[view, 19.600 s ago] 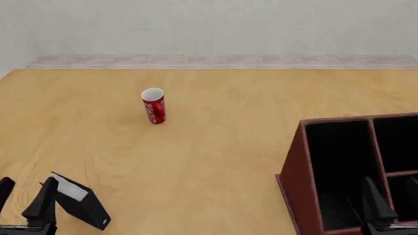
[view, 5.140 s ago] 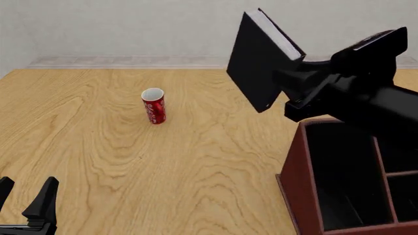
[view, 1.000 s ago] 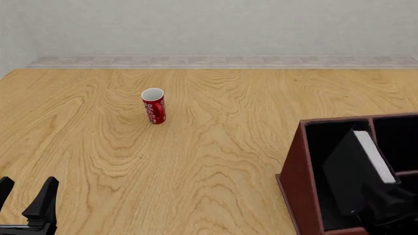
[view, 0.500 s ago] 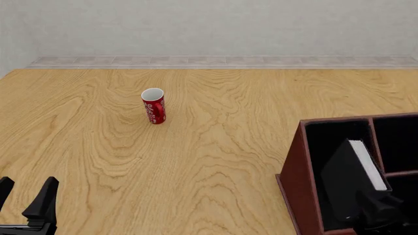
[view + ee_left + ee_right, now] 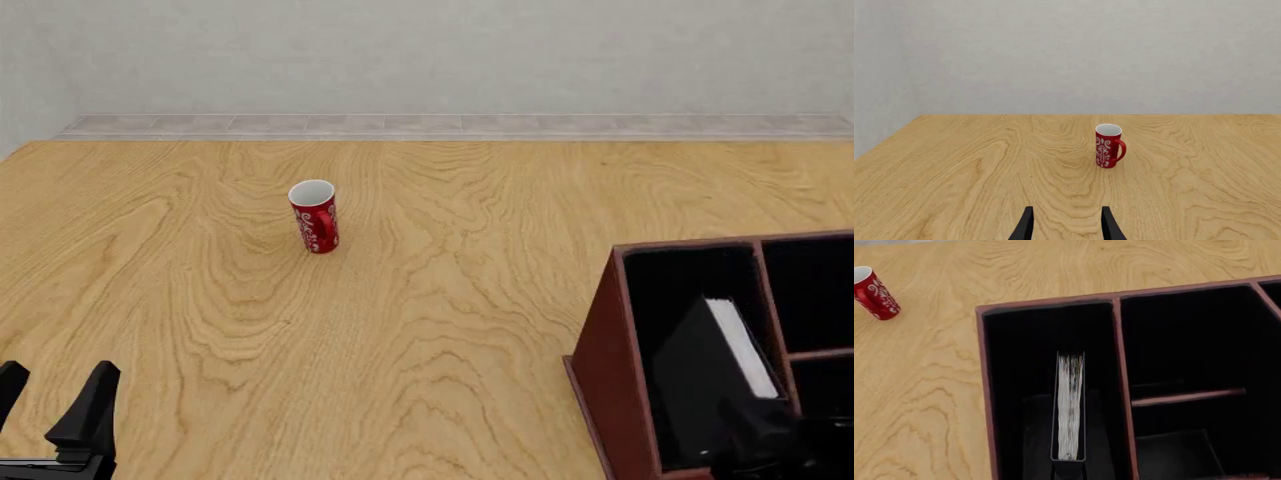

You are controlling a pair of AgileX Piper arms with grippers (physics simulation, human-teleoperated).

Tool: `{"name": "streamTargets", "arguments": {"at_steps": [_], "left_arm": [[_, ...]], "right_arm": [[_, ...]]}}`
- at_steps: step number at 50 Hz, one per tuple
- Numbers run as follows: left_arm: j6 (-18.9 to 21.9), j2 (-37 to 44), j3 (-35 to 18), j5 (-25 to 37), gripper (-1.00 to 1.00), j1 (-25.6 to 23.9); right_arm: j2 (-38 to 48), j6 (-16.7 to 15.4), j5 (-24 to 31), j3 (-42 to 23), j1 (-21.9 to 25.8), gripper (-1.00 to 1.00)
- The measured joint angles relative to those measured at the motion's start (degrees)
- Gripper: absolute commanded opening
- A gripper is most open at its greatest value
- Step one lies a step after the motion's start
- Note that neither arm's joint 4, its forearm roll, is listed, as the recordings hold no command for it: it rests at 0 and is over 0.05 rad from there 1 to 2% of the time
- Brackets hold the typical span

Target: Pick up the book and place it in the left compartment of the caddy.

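At the bench's near-left corner, the left tool point(image 5: 54, 410) is idling with fingers spread, well apart from the red mug point(image 5: 314, 216). Rightward, the book point(image 5: 714, 375) is standing on edge inside the left compartment point(image 5: 681, 285) of the caddy point(image 5: 603, 370); whether the right tool point(image 5: 781, 450) is pinching it, I cannot tell. Releasing fully, then lifting straight up, is looking wisest, so nothing drags the book out.

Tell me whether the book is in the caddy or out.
In. The book stands on edge inside the caddy's left compartment, its white page edge facing up between the black walls.

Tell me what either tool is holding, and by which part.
Left tool holds nothing. Right tool sits at the book's near end; grip cannot be told.
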Motion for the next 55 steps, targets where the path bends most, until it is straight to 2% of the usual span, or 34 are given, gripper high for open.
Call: {"name": "streamTargets", "arguments": {"at_steps": [55], "left_arm": [[0.00, 0.00, 0.00, 0.00, 1.00, 0.00]], "right_arm": [[4.63, 1.02, -9.56, 6.86, -1.03, -1.00]]}}
